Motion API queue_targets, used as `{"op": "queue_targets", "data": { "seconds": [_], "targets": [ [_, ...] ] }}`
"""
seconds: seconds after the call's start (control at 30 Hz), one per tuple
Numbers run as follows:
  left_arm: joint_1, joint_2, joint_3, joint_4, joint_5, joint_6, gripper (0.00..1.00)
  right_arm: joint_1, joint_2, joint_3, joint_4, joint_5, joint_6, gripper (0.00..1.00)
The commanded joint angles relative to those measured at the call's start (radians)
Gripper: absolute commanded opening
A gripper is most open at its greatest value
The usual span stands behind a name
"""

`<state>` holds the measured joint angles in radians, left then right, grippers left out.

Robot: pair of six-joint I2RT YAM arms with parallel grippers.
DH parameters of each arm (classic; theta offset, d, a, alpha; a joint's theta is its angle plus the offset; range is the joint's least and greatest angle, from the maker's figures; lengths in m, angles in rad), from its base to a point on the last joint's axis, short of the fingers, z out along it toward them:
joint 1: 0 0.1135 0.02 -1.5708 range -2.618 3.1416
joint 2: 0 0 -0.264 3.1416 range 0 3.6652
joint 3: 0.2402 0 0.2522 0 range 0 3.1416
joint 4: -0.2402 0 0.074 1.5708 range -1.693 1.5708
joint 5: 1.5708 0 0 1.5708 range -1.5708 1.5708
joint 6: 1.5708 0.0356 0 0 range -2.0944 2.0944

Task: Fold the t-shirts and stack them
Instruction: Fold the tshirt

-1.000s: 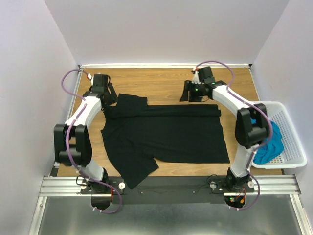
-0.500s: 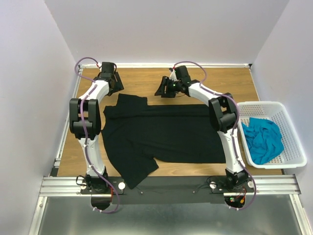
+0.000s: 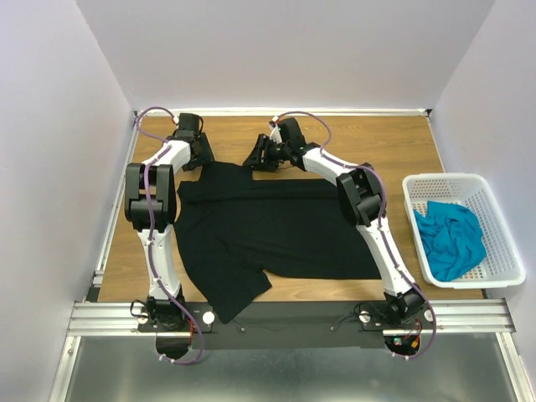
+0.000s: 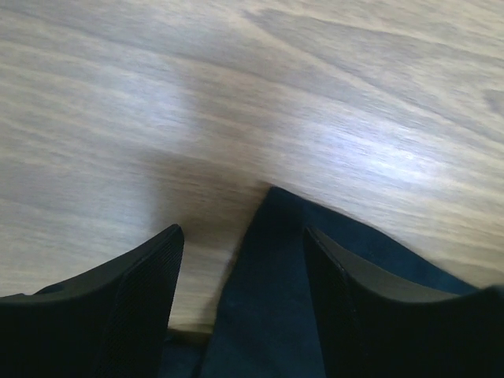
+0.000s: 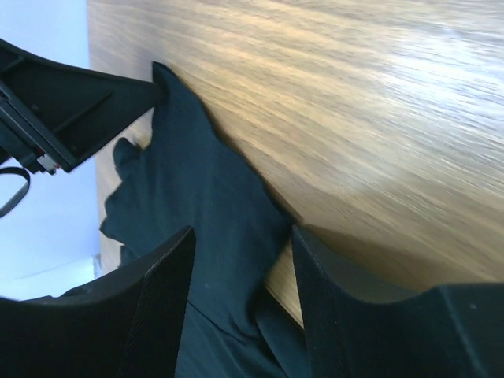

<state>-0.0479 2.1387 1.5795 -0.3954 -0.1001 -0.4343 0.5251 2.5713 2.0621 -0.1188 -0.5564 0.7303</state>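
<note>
The black t-shirt (image 3: 285, 230) lies spread on the wooden table (image 3: 402, 151), its far sleeve (image 3: 226, 176) pointing to the back left. My left gripper (image 3: 203, 157) is low at that sleeve's left corner. In the left wrist view it (image 4: 242, 234) stands open, with the black cloth corner (image 4: 272, 291) between its fingers. My right gripper (image 3: 253, 161) is at the sleeve's right corner. It (image 5: 243, 231) is also open over the black cloth (image 5: 205, 205). The teal t-shirt (image 3: 450, 236) lies crumpled in the basket.
A white lattice basket (image 3: 502, 243) stands at the table's right edge. Both arms reach far over the shirt towards the back wall. The right wrist view shows the left gripper's body (image 5: 63, 102) close by at the upper left.
The right gripper has swept left along the shirt's far edge to the sleeve. The left gripper went to the back and then came down at the sleeve's left corner.
</note>
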Motion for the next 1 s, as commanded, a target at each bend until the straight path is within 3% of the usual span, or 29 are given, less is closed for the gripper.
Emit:
{"op": "queue_targets", "data": {
  "seconds": [0.0,0.2,0.37,0.5,0.73,0.97],
  "targets": [
    [0.0,0.036,0.001,0.01,0.039,-0.003,0.69,0.019,0.087,0.02,-0.019,0.027,0.04,0.59],
    [0.0,0.061,0.017,0.01,0.057,-0.001,0.66,0.021,0.092,-0.008,-0.016,0.085,0.04,0.44],
    [0.0,0.069,0.014,0.01,0.074,-0.003,0.52,0.021,0.098,-0.017,-0.016,0.089,0.035,0.24],
    [-0.001,0.069,0.008,0.01,0.08,-0.001,0.43,0.023,0.098,-0.019,-0.016,0.085,0.032,0.13],
    [-0.033,0.081,0.028,-0.034,0.039,-0.004,0.41,0.024,0.087,-0.023,-0.016,0.081,0.023,0.1],
    [-0.064,0.119,0.102,-0.112,-0.036,-0.006,0.33,0.029,0.076,-0.033,-0.016,0.084,0.012,0.09]
  ]
}}
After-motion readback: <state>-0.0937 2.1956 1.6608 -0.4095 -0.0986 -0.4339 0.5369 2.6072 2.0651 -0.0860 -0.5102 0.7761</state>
